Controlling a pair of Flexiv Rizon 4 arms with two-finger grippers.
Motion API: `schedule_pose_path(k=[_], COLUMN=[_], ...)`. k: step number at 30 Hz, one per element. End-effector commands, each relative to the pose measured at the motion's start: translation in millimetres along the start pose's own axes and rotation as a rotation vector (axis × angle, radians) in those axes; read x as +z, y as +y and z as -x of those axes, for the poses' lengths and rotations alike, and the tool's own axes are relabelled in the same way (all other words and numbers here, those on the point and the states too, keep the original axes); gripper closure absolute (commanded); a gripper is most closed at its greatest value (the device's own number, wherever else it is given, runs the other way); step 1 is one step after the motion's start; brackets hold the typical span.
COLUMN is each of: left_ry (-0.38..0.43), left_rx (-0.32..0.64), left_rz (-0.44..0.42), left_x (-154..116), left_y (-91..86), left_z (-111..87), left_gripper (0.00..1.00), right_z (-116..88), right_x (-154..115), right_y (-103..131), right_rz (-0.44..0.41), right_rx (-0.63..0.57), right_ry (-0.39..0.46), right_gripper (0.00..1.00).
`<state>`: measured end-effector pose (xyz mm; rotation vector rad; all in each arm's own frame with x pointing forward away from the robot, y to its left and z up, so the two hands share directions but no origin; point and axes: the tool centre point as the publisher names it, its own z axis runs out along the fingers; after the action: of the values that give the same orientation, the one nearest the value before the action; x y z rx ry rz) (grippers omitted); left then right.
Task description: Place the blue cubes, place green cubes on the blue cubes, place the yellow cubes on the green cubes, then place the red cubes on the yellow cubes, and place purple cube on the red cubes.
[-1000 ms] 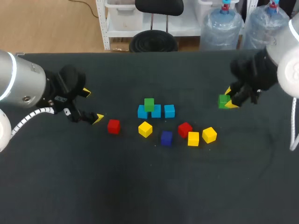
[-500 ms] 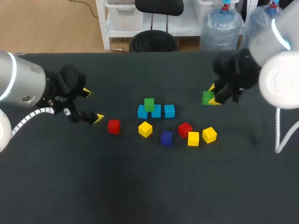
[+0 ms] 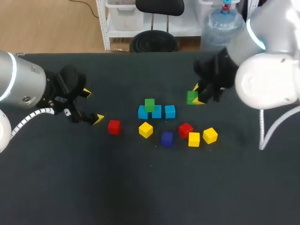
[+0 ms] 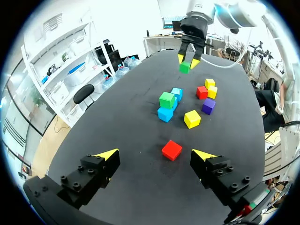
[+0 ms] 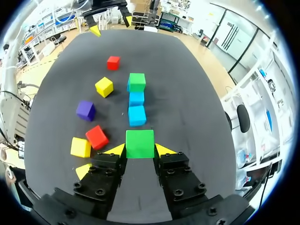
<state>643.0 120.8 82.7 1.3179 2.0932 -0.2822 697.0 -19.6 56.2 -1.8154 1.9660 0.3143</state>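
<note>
Three blue cubes sit in a row at the table's middle, with a green cube resting on the left end. My right gripper hangs right of the row, shut on a second green cube. In the right wrist view that green cube sits between the yellow tips, just short of the nearest blue cube. In front of the row lie a red cube, a yellow cube, the purple cube, another red cube and two yellow cubes. My left gripper stands open at the left, and the red cube lies just ahead of its fingers.
Dark table surface stretches wide and bare in front of the cubes and behind the blue row. The table's far edge runs along the back.
My right gripper has carried the green cube leftward, closer to the blue row. The left arm and the cubes on the table have not moved.
</note>
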Motion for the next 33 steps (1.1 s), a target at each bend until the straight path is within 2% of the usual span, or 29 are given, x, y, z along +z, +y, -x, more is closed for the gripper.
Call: schedule_pose_path(k=[1,10,17,33], left_ry=[-0.004,-0.004,-0.004,-0.004], left_rx=[0.001,0.001,0.001,0.001], left_rz=[0.000,0.000,0.000,0.000], left_x=[0,0,0,0], left_y=[0.3,0.3,0.3,0.3], left_z=[-1.1,-1.1,-1.1,-1.1], left_gripper=[0.00,0.00,0.00,0.00], right_z=[12,32,47,57], right_x=[14,27,32,44], right_y=[-6,-12,-6,5], right_rz=[-0.009,-0.035,-0.031,0.012], right_rx=[0.001,0.021,0.026,0.029], right_ry=[0.012,0.024,0.024,0.012], right_gripper=[1.00,1.00,1.00,1.00])
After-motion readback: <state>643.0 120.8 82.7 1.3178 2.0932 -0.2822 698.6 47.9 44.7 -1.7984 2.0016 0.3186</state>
